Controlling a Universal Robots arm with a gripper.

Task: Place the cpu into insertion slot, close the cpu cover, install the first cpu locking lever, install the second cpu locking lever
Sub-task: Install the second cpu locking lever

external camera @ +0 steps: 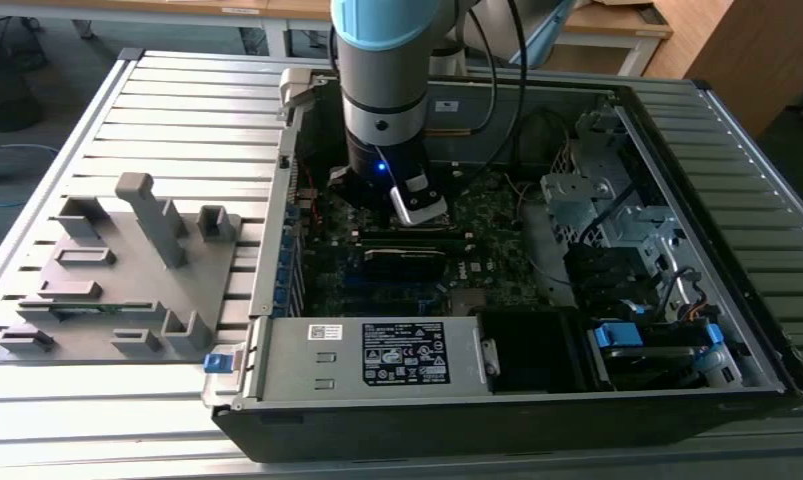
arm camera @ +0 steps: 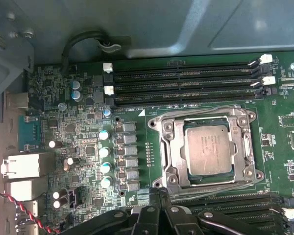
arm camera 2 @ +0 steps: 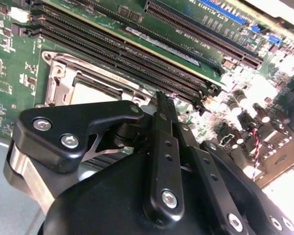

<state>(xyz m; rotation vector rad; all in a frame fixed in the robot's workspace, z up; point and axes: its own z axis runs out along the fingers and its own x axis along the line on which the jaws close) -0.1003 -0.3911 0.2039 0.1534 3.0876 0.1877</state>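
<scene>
The cpu (arm camera: 208, 149), a dull silver square, lies flat in the insertion slot (arm camera: 210, 178) on the green motherboard (arm camera: 88, 127). Down around it lies the cpu cover (arm camera: 172, 147), a silvery frame. Thin wire levers run along the cover's edges; I cannot tell whether they are latched. In both wrist views my black gripper (arm camera: 159, 195) (arm camera 2: 161, 98) hovers just beside the socket, on the side of the nearer memory slots, its fingers together with nothing between them. In the exterior view the arm reaches down into the open computer case and the gripper (external camera: 421, 215) hangs over the board.
Long black memory slots (arm camera: 186, 81) flank the socket on both sides. Capacitors (arm camera: 104, 152) and a red-black cable (arm camera: 24, 210) stand nearby. In the case are a power supply (external camera: 401, 355) and a drive cage (external camera: 615, 210). A grey fixture (external camera: 121, 270) stands at the exterior view's left.
</scene>
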